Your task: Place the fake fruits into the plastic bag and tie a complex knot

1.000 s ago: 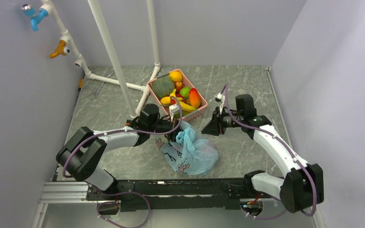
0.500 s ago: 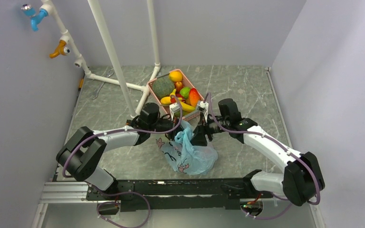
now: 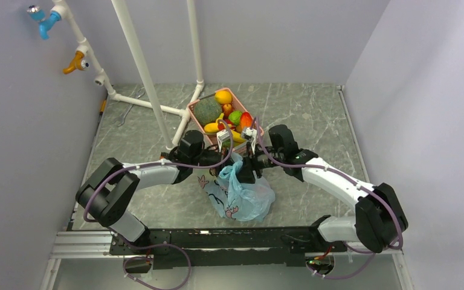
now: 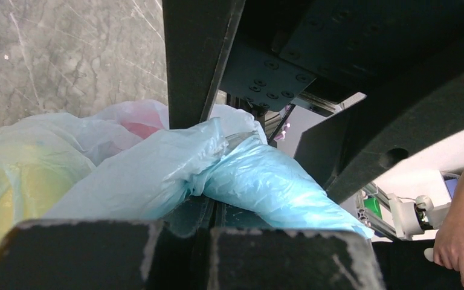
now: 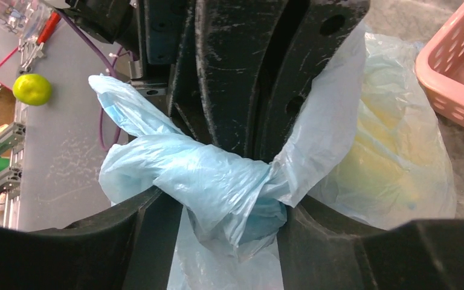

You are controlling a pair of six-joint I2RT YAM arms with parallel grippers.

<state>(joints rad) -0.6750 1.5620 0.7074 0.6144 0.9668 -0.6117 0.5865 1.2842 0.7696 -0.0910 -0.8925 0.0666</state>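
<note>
The light-blue plastic bag (image 3: 248, 196) lies on the table with yellow fruit showing through it (image 5: 380, 163). Its handles are twisted into a knot (image 5: 235, 193) at the bag's top. My left gripper (image 3: 222, 168) is shut on one handle (image 4: 157, 175), which is pinched between its pads. My right gripper (image 3: 246, 172) is open, one finger on either side of the knot. Other fake fruits sit in the pink basket (image 3: 192, 112): melon (image 3: 207, 110), orange (image 3: 223, 96), lime (image 3: 235, 116), mango (image 3: 247, 122), banana (image 3: 237, 136).
A white pipe frame (image 3: 142, 72) stands at the back left, just left of the basket. Blue (image 3: 42, 21) and orange (image 3: 75, 62) taps hang on the left wall. A metal rail (image 3: 217, 235) runs along the near edge. The basket's corner shows in the right wrist view (image 5: 459, 72).
My right arm has swung left from beside the bag to its top, and its open jaws now straddle the knot. My left gripper has kept its hold on the handle.
</note>
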